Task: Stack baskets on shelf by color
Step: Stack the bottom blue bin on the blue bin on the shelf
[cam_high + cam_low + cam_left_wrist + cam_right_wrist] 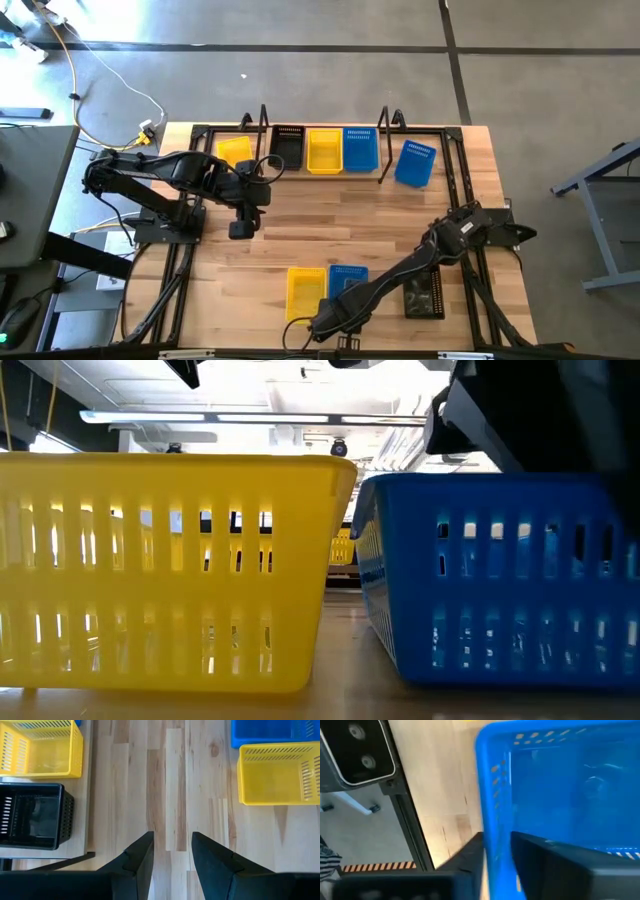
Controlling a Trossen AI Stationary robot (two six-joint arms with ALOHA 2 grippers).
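Observation:
On the shelf (300, 170) at the far edge stand a black basket (288, 146), a yellow one (324, 150) and a blue one (360, 149), side by side. Another yellow basket (235, 152) lies left of the brackets, and a blue one (415, 163) right of them. Near the front edge, a yellow basket (305, 291) and a blue basket (347, 280) rest on their bases side by side. My right gripper (335, 316) is at the blue basket's near end, closing on it. My left gripper (240, 228) hangs open and empty over the table's left middle. My right gripper straddles the near blue basket's end wall at the rim (492, 827), not yet gripping it. One finger (465, 855) is outside the wall and one (540, 855) inside the basket. In the low view the basket (500, 580) still sits with its base on the table.
A black basket (424, 294) lies at the near right beside my right arm. The near yellow basket (170, 570) stands close against the blue one. Bare tabletop (170, 785) lies between the shelf and the near baskets. Black frame rails (465, 210) run along the table's sides.

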